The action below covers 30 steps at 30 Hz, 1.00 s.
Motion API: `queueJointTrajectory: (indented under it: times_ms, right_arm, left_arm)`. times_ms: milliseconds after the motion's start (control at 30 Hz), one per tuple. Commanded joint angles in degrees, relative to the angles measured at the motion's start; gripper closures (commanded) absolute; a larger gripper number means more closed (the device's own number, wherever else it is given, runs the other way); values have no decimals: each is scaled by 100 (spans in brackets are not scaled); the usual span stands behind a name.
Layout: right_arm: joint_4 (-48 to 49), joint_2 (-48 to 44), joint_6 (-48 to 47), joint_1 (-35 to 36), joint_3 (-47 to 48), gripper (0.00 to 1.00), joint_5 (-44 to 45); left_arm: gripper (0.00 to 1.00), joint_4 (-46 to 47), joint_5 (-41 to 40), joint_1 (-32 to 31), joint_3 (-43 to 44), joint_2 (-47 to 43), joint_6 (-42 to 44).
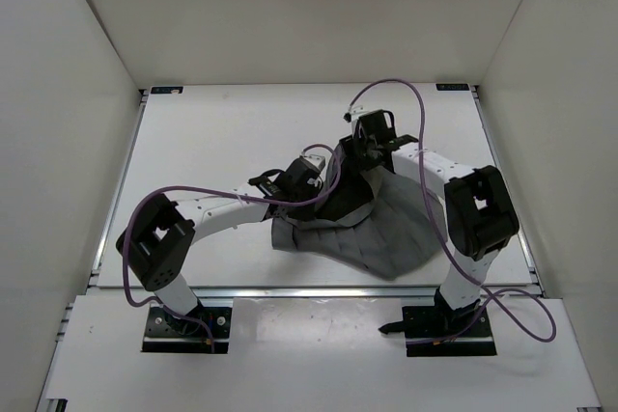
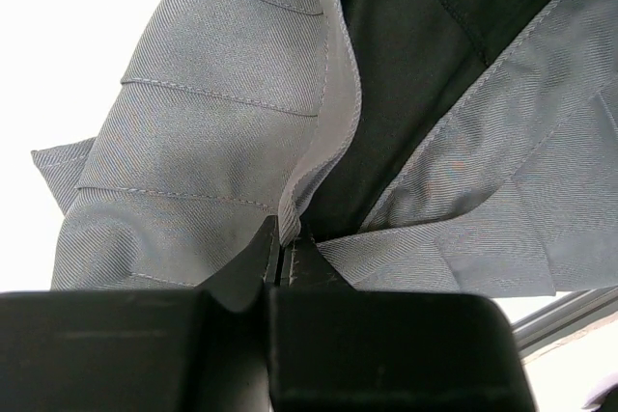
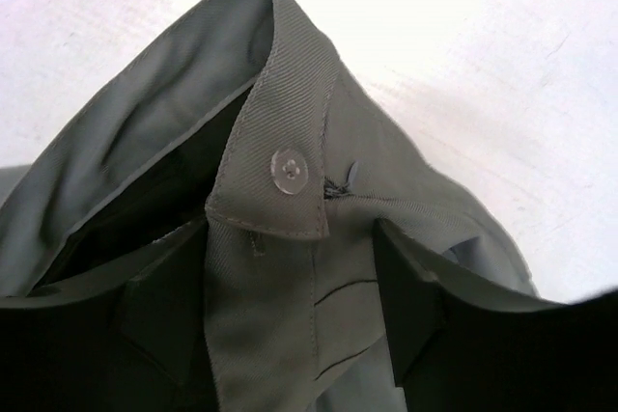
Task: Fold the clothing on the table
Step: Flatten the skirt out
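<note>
White table [image 1: 222, 132] seen from above carries the grey clothing [image 1: 386, 238], centre-right, bunched upward between 2 arms. Left wrist view: left hand [image 2: 282, 243] clenched on a pleated edge. Right wrist view: right hand [image 3: 290, 306] straddles the buttoned waistband [image 3: 290, 103]; I cannot tell whether it grips.

Clothing [image 1: 386, 238] grey, pleated, black inside; table [image 1: 222, 142] white.

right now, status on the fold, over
Left tool shut on the clothing edge. Right tool straddling the buttoned waistband, grip unclear. Clothing bunched, dark lining showing, not yet folded. No obstruction seen.
</note>
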Motion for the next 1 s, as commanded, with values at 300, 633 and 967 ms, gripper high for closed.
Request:
queueJointTrajectory:
  times_ms: [300,633,967]
  right_arm:
    - [292,88,181,-260,561,100,1089]
    - [-684,-605,330,-1235,1817,99,721]
    - [-1114,-1775,927,-1051,-26,100,-34]
  left_arm:
    - [100,-115,-8,42,83,-368,103]
    - [100,-704,-498,1736,442,-1342,523]
    - [100,-626,95,2256,-487,-1811,586]
